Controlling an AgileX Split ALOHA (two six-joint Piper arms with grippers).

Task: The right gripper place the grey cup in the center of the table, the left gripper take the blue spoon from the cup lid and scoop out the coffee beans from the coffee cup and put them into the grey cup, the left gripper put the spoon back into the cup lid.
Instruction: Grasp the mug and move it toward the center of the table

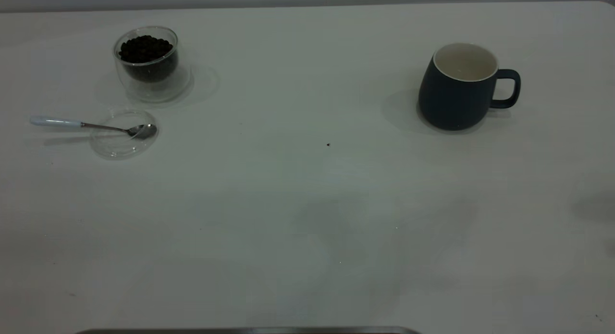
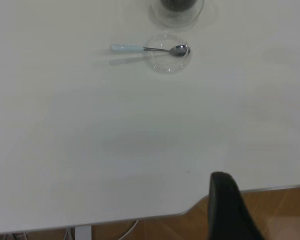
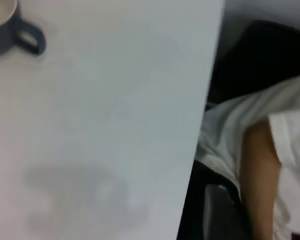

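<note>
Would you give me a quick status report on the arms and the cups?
Left arm still, right arm moving, nothing held. Grey cup still at right, empty. Blue spoon on cup lid, beside coffee cup full of coffee beans. Centre unobstructed.

The grey cup (image 1: 456, 91) is seen upright at upper right (handle pointing right); at upper left, the coffee cup (image 1: 150, 65) holds coffee beans (image 1: 145, 49), and the blue spoon (image 1: 91, 126) is laid across the cup lid (image 1: 124, 141).
</note>
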